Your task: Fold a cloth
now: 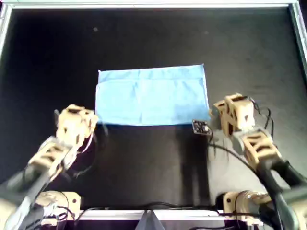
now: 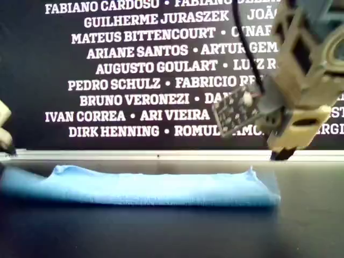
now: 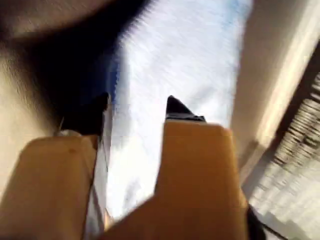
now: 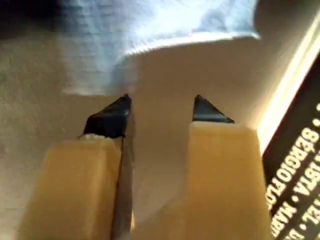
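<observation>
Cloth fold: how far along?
Done: the cloth lies as a flat rectangle, seemingly doubled, judging by its thick edge in the exterior view. In hand: nothing; my first gripper and second gripper both show open, empty jaws. Left: possibly another fold.

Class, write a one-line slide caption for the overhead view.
Folded blue cloth lies flat on the black table, an arm at each near corner.

A black work surface (image 1: 153, 33) fills the overhead view, bordered by a pale metal frame (image 1: 144, 5). In the exterior view, a dark banner (image 2: 134, 70) printed with white names, among them "PEDRO SCHULZ" and "DIRK HENNING", stands behind a light rail (image 2: 161, 155).
</observation>
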### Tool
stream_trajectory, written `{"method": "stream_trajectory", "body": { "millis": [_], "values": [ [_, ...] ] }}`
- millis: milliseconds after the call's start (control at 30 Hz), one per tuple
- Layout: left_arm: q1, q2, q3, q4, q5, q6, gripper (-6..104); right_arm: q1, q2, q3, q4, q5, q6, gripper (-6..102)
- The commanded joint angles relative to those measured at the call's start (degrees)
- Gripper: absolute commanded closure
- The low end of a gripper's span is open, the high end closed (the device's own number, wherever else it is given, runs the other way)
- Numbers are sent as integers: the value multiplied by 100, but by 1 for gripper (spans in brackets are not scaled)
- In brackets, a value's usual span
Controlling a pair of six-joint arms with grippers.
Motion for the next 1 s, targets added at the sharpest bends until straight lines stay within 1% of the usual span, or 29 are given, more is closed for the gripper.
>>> {"method": "stream_trajectory", "body": {
  "millis": [0,233,267,300,367,433,500,567,600,633,667,700,833,900,967],
  "values": [
    [-35,1468,686,0,-26,26,59,53,1011,360,-132,0,-9,47],
    [53,3999,2373,0,-35,26,59,-35,2839,1740,-114,18,-26,47],
    [62,4166,2408,9,-62,26,59,-44,3120,1925,-114,18,-26,47],
    [70,4315,2443,18,-149,26,59,-88,3401,2109,-114,18,-26,47],
    [141,4588,2435,44,-475,123,59,-264,3973,2452,-114,18,-26,47],
    [211,4790,2443,44,-896,325,59,-606,4553,2760,-123,18,-26,47],
    [211,4887,2452,44,-1292,554,59,-932,5098,3032,-132,0,-18,47],
    [176,4948,2452,44,-1564,703,59,-1090,5607,3199,-132,0,-18,47],
    [167,4948,2452,44,-1635,729,59,-1099,5906,3261,-132,0,-18,46],
    [167,4948,2452,44,-1670,738,59,-1037,6117,3296,-132,-79,-18,46],
    [202,4948,2452,44,-1679,738,59,-1020,6302,3331,-132,-9,-9,46],
    [211,4939,2452,44,-1687,738,59,-1063,6442,3366,-132,-88,-9,46],
    [176,4860,2452,44,-1687,738,58,-791,6592,3577,-141,-114,-9,46],
    [193,4843,2452,44,-1608,738,58,-650,6565,3604,-141,-105,-9,46],
    [141,4825,2452,44,-1600,738,58,-633,6521,3533,-141,-105,9,47]
  ]
}}
